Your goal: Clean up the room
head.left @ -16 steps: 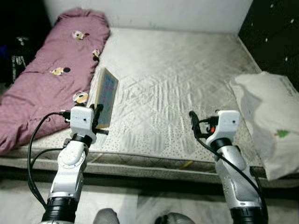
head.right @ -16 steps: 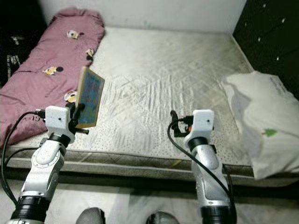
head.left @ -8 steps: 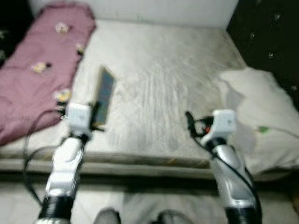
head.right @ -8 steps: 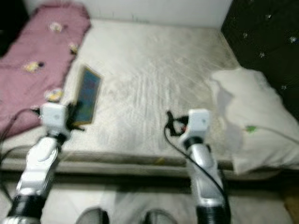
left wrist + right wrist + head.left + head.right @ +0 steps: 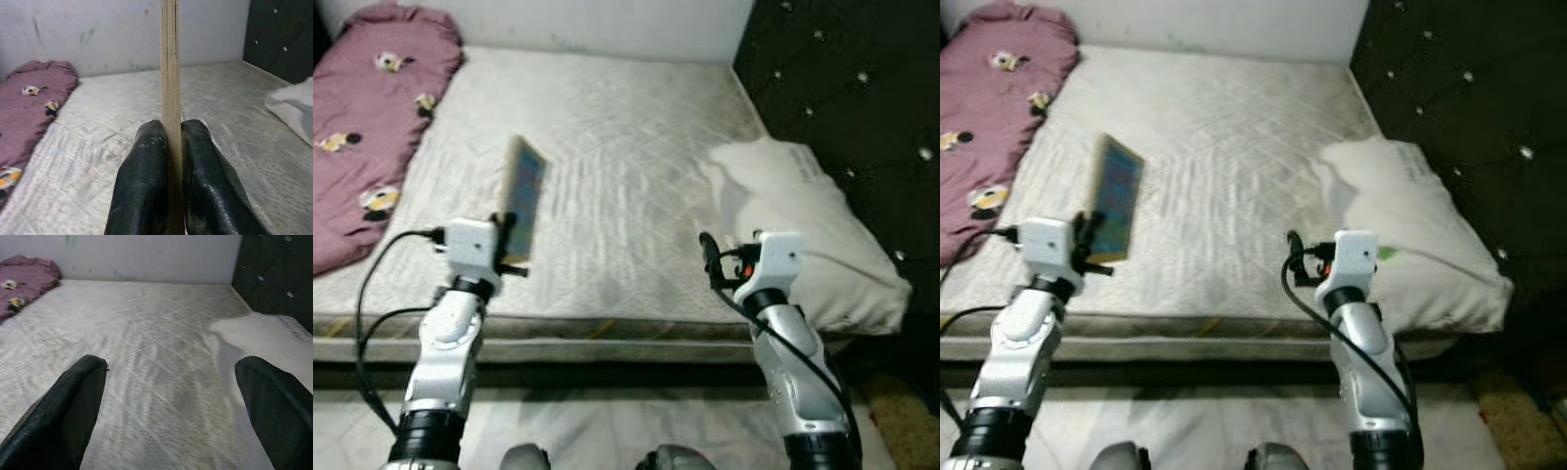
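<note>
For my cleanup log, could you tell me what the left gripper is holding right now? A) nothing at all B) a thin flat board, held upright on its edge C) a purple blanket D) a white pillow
B: the left gripper is shut on a thin board, its edge standing upright between the black fingers above the mattress.

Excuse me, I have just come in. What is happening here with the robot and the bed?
The robot stands at the edge of a bare mattress. Its left end effector is shut on a thin flat board, holding it upright on its edge above the mattress. The right end effector is open and holds nothing, hovering near a white pillow. A purple blanket lies along the left side of the mattress.
</note>
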Robot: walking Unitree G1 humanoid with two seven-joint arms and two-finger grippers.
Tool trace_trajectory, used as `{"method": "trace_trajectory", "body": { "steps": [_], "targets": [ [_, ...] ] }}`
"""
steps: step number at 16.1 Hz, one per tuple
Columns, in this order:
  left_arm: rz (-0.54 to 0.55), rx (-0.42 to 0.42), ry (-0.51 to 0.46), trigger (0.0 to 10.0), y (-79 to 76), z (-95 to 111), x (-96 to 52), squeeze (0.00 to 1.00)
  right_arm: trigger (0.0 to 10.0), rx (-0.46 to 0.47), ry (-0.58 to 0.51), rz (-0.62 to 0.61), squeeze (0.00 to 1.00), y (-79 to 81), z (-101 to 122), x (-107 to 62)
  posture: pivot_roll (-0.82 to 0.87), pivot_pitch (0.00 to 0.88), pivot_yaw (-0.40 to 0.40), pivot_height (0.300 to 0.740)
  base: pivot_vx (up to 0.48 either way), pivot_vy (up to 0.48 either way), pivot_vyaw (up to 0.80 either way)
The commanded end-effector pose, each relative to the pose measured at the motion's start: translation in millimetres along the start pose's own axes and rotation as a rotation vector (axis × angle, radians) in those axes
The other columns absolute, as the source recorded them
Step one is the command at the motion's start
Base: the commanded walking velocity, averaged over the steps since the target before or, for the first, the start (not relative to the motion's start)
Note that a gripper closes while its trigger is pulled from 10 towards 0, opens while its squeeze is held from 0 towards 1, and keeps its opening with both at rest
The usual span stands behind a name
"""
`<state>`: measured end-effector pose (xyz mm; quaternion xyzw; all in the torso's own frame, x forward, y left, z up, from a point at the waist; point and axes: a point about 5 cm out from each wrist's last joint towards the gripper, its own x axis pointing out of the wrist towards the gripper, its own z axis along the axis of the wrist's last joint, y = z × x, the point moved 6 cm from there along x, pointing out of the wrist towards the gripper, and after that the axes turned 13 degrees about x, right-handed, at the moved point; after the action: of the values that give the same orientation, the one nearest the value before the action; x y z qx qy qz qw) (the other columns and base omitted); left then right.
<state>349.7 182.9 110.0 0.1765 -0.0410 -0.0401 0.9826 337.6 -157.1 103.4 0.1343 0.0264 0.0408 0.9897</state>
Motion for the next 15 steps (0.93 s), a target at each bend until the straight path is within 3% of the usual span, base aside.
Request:
{"method": "trace_trajectory", "body": {
  "steps": [1,4,15],
  "targets": [
    [-0.038,-0.020,-0.068,10.0,-9.5,16.3,3.9,0.00,10.0,-0.006,0.002,-0.029,0.00,-8.5,0.5,-0.9,-0.04,0.050,-0.042,0.740,0.000,0.000,0.00],
    [-0.077,-0.042,-0.098,10.0,-14.0,21.7,2.2,0.00,10.0,-0.006,0.002,-0.031,0.00,-8.7,0.4,-0.7,-0.04,0.050,-0.042,0.740,0.000,0.000,0.00],
    [-0.095,-0.051,-0.106,10.0,-15.6,22.7,1.6,0.00,10.0,-0.008,0.000,-0.038,0.00,-9.5,0.4,-0.8,-0.04,0.053,-0.040,0.740,0.287,0.000,0.00]
  ]
}}
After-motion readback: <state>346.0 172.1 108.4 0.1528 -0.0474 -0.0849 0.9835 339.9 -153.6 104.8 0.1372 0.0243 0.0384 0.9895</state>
